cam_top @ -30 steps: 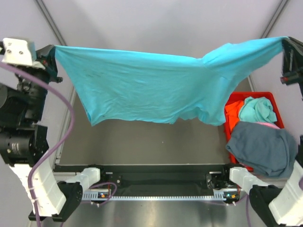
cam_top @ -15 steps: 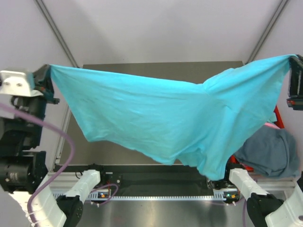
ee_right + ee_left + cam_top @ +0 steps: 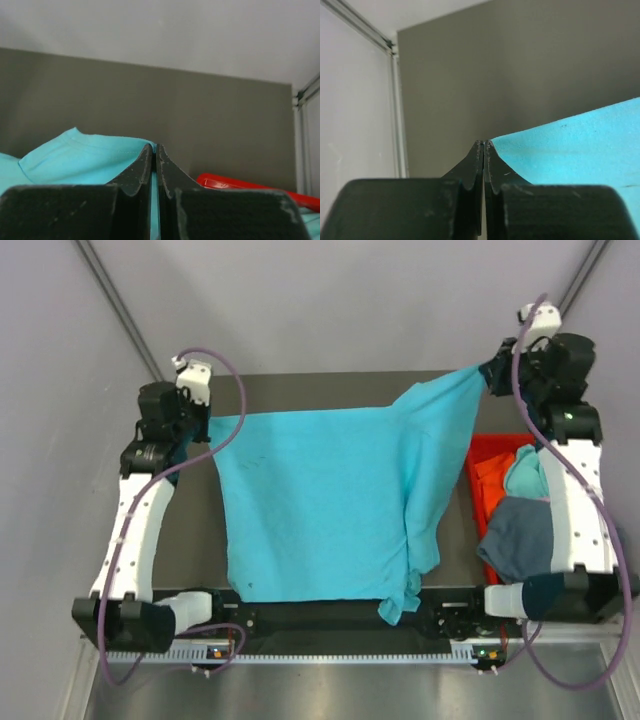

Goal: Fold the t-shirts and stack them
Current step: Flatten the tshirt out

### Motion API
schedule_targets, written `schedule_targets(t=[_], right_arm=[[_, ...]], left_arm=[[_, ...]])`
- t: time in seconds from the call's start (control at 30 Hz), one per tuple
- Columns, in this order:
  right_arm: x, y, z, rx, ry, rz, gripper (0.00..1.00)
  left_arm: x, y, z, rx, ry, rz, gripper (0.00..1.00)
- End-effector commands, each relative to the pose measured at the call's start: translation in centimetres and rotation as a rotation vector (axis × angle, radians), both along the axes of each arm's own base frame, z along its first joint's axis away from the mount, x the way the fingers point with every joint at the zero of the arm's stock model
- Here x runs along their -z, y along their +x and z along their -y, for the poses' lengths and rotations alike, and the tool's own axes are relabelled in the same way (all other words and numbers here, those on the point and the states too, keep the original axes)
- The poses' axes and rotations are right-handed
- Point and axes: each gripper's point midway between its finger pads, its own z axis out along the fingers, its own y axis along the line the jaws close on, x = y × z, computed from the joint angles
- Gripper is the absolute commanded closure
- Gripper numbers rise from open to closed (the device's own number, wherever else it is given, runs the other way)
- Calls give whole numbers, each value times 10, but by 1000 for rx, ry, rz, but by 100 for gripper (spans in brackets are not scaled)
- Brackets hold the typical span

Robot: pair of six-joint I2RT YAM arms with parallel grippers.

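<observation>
A bright turquoise t-shirt [image 3: 320,510] hangs spread out above the grey table [image 3: 330,390], its right side creased and one corner drooping over the near edge. My left gripper [image 3: 206,421] is shut on its far left corner; the left wrist view shows the jaws [image 3: 484,144] pressed together at the cloth's edge [image 3: 580,145]. My right gripper [image 3: 488,373] is shut on the far right corner, which is pulled taut and raised. In the right wrist view turquoise cloth [image 3: 80,155] shows between the shut jaws [image 3: 154,148]. More t-shirts sit in a bin: slate blue-grey [image 3: 520,540], orange [image 3: 490,480], turquoise [image 3: 527,475].
A red plastic bin [image 3: 478,450] stands at the table's right edge, and its rim [image 3: 240,184] also shows in the right wrist view. Grey walls close in the back and sides. Both arm bases and a metal rail [image 3: 330,650] run along the near edge.
Both arms have swung from high and near the camera to lower and farther away, still above the table. The turquoise shirt, hanging in the air before, is still held up, now lower.
</observation>
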Motion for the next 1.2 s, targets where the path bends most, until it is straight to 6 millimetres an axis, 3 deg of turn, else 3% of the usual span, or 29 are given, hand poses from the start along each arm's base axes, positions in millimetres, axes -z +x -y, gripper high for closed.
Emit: schedule_targets(t=[0.0, 0.07, 0.1, 0.17, 0.2, 0.23, 0.3, 0.33, 0.43, 0.47, 0.63, 0.8, 0.83, 0.9, 0.93, 0.97, 1.0, 1.03, 1.1, 1.17], right_arm=[[1, 52, 11, 44, -8, 58, 100], [20, 78, 9, 46, -18, 26, 100], [37, 101, 10, 53, -24, -10, 100], [52, 124, 5, 45, -43, -33, 100], [63, 143, 6, 63, -60, -46, 100], [67, 152, 7, 71, -68, -50, 100], [73, 171, 9, 87, -59, -48, 100], [75, 176, 8, 88, -55, -52, 100], [85, 189, 9, 94, -54, -67, 100], [89, 190, -9, 63, -58, -68, 100], [129, 207, -23, 63, -95, -130, 100], [136, 224, -34, 100, -145, -105, 100], [143, 228, -38, 95, -167, -111, 100], [158, 242, -46, 98, -193, -132, 100], [170, 244, -48, 99, -190, -163, 100], [178, 247, -49, 102, -181, -178, 100], [193, 249, -50, 99, -177, -203, 100], [198, 250, -51, 97, -176, -210, 100], [208, 252, -54, 89, -174, -225, 100], [204, 258, -52, 93, -181, -209, 100]], left_arm=[[1, 59, -9, -40, 8, 80, 100], [2, 85, -12, -51, 4, 93, 100], [23, 103, -11, -53, 2, 50, 100], [19, 126, -11, -55, -1, 67, 100], [37, 140, -11, -56, -3, 30, 100], [30, 150, -29, -108, 5, 48, 100], [44, 166, -33, -121, 4, 23, 100], [37, 172, -35, -124, 2, 38, 100], [47, 184, -38, -130, 16, 29, 100], [55, 189, -40, -136, 27, 17, 100], [80, 209, -57, -184, 39, -1, 100], [97, 224, -73, -243, 73, 5, 100], [95, 228, -75, -247, 79, 10, 100], [115, 237, -79, -255, 85, -25, 100], [109, 245, -79, -261, 75, -12, 100], [143, 245, -80, -272, 54, -108, 100], [149, 248, -81, -270, 33, -132, 100], [145, 253, -81, -269, 17, -132, 100], [157, 254, -81, -280, -13, -147, 100], [153, 255, -81, -277, -15, -125, 100]])
